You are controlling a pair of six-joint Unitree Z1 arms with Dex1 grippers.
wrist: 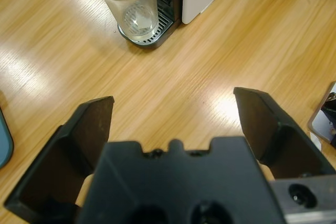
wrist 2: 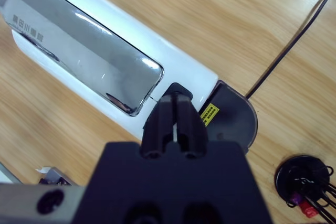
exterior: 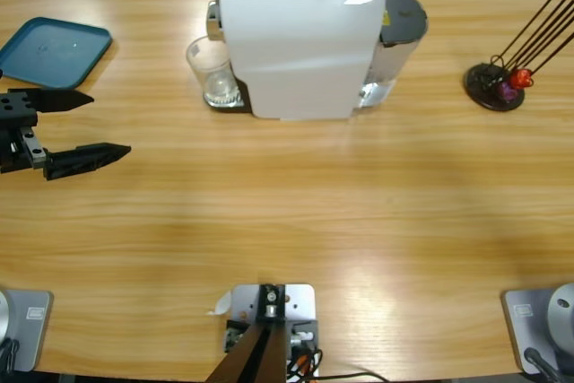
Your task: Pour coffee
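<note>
A: What stands on the tabletop (exterior: 287,213) around the machine?

B: The white coffee machine (exterior: 296,51) sits at the far middle, with a chrome lid (wrist 2: 84,51) along its top and a grey water tank (exterior: 402,20) at its back. A clear glass (exterior: 212,71) stands upright on the drip tray (wrist: 157,32) at the machine's front. A teal tray (exterior: 54,49) lies at the far left corner. Well apart on the right is a black capsule stand (exterior: 495,87) with thin rods leaning up from it and a red and a purple capsule at its base.

A: And the coffee?

B: I see no liquid in the glass; only its clear, patterned bottom shows.

A: Anything between the left gripper and the glass?

B: No, only bare wood. The left gripper (exterior: 85,125) comes in low from the left edge, pointing toward the machine, its jaws spread wide and holding nothing. In its wrist view the glass stands straight ahead, well apart from the jaw tips.

A: The right gripper?

B: The right gripper (wrist 2: 174,100) hangs above the machine's rear end, looking down on it, its jaws pressed together with nothing between them. The tips sit over the black patch on the white body. In the high view only a black bit shows at the top edge.
</note>
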